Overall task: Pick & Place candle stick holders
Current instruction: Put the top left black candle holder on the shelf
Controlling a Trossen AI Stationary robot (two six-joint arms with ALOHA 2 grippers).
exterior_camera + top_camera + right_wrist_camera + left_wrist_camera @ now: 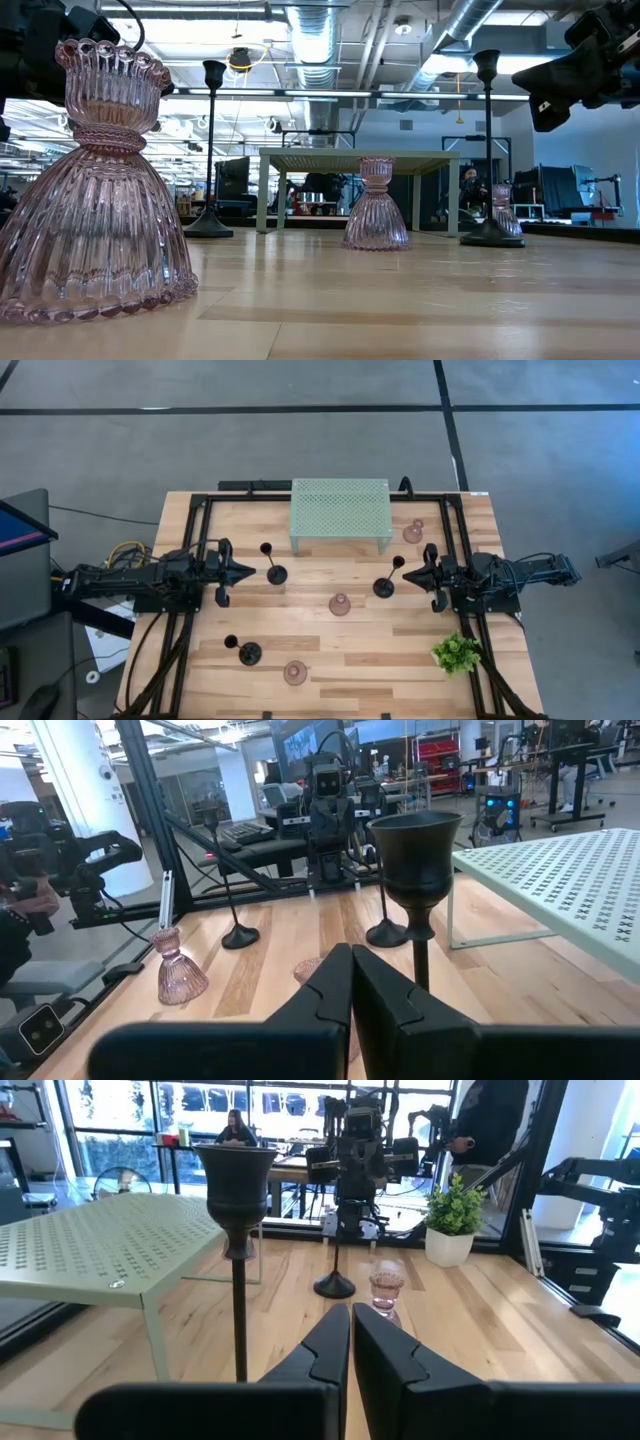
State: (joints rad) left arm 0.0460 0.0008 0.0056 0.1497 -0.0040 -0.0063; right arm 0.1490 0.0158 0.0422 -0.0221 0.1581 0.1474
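Black and pink candle stick holders (340, 604) are all sitting loose on the worktop (330, 670); left pincer (243, 571) and right pincer (411, 574) are hovering closed, holding nothing.

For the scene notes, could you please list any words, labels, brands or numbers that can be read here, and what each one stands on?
No text can be read in any view.
Mint-green mesh shelf: no label shows.
Candle stick holders, such as the pink glass one: no markings show.
Room screens and equipment behind the table: too small and blurred to read.
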